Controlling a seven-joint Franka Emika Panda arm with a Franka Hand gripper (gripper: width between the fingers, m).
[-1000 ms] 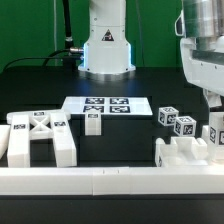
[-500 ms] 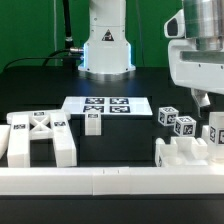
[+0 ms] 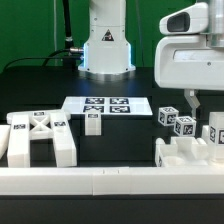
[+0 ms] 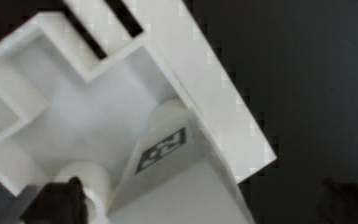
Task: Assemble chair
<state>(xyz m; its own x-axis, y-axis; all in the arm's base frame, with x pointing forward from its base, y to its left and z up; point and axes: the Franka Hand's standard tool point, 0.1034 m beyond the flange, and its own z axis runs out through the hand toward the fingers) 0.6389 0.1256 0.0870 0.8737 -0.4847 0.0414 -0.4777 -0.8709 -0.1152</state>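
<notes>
Watching remotely, I saw the chair (image 3: pixel 60 150) as several loose white parts on the black table (image 3: pixel 40 95), none of them joined. One X-ribbed panel (image 3: pixel 35 137) lay flat at the exterior view's left with its ribbed face up. Its two thick arms pointed toward the near side. Its long axis seemed to run far to near, though the low angle made that hard to judge.

One notched block (image 3: pixel 183 155) sat at the exterior view's right, just behind the border rail (image 3: pixel 100 180). Its long axis ran left to right and its notches opened upward.

I counted four small tagged pieces (image 3: pixel 185 124). One sat just in front of the marker board (image 3: pixel 100 104), two were side by side farther right, and one was at the right edge (partly cut off).

The gripper (image 3: pixel 200 100) hung above the right-hand pieces, jaws spread wide and holding nothing. In the wrist view its dark fingers (image 4: pixel 60 200) stood well apart over a white tagged part, and I could not tell which part.
</notes>
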